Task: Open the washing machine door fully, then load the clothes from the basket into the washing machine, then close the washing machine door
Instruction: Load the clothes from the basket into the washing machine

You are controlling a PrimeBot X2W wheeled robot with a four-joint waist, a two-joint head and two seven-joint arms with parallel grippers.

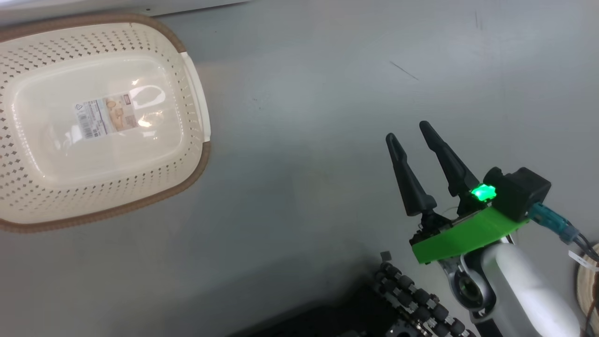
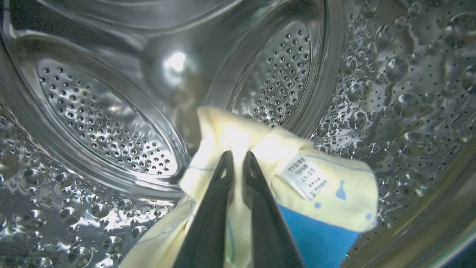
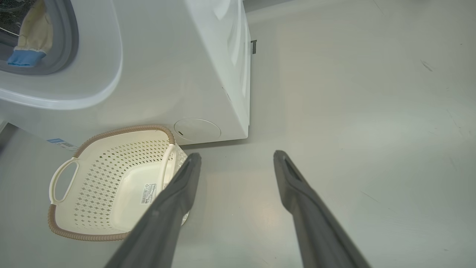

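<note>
The left gripper (image 2: 238, 156) was clamped on the cream-yellow garment (image 2: 327, 186) at lower centre, deep in the steel drum (image 2: 100, 111), so letting go there looked best, while the right gripper (image 1: 408, 130) stood jaws apart at lower right and the basket (image 1: 28, 56) sat upper left.

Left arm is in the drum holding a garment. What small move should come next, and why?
Probably part the jaws of the left gripper to drop the garment: it is pinched inside the steel drum, and the basket looks empty.
</note>
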